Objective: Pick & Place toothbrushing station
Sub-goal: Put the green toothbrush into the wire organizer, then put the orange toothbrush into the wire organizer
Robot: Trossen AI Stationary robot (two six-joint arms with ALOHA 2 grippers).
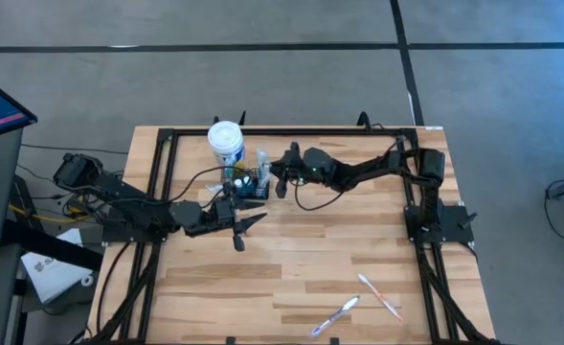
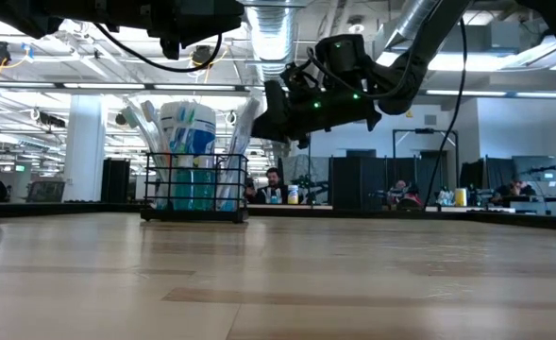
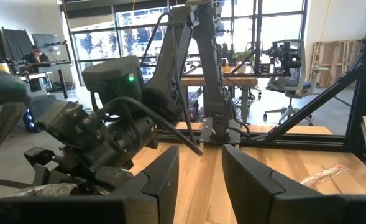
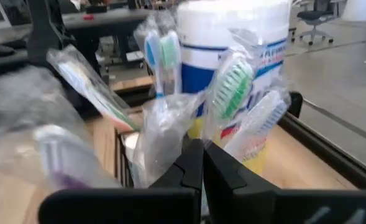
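Only overhead: two toothbrushes (image 1: 358,302) apart.

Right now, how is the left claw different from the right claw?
The left claw is open, out over bare table, holding nothing. The right claw is pinched shut, right beside the toothbrushing station with its wrapped toothbrushes. Both are dark with two fingers.
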